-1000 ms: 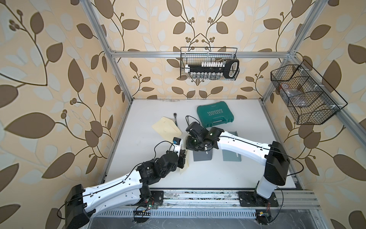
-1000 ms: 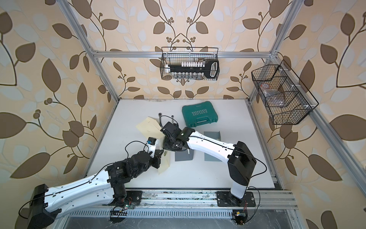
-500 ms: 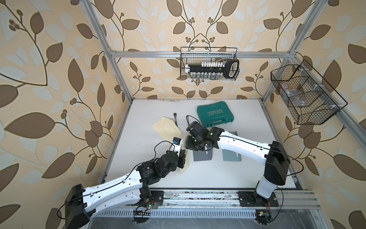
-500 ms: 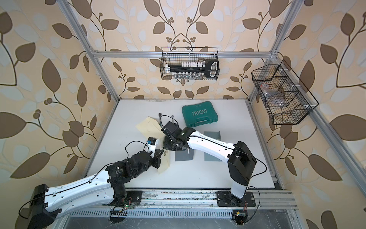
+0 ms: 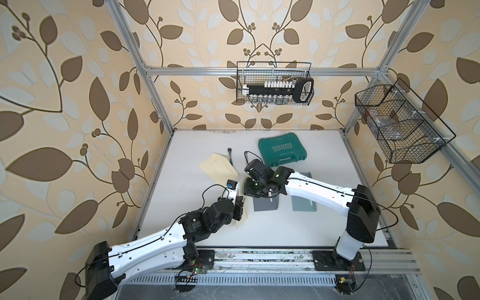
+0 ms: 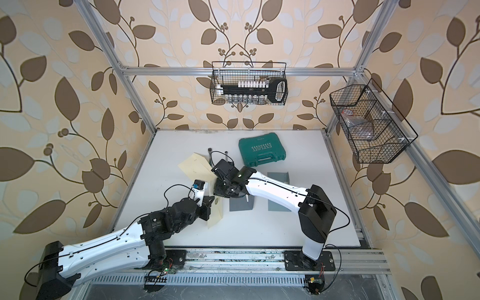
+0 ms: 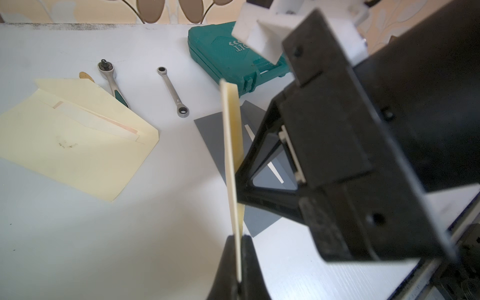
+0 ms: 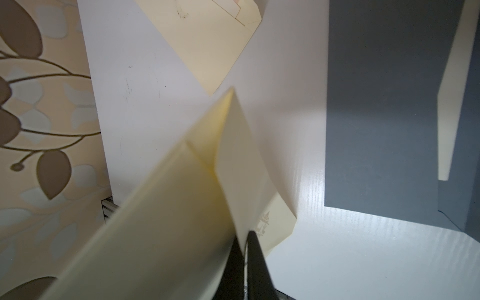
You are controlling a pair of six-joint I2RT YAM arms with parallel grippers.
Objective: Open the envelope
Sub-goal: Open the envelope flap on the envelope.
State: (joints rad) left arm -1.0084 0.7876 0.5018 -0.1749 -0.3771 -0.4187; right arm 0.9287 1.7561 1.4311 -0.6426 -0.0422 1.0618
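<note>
The cream envelope (image 5: pixel 242 217) is held on edge over the table (image 5: pixel 285 228), a little to nine o'clock of its middle, with both arms pinching it. The left gripper (image 7: pixel 239 242) is clamped on its edge from about eight o'clock. The right gripper (image 8: pixel 244 242) is closed tight on a fold at its twelve o'clock end. A grey card (image 5: pixel 265 205) lies just at three o'clock, a second envelope (image 5: pixel 217 166) flat at eleven, and a green case (image 5: pixel 281 152) at one.

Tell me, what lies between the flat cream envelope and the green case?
A green-handled ratchet and a slim wrench lie there, clearest in the left wrist view.
</note>
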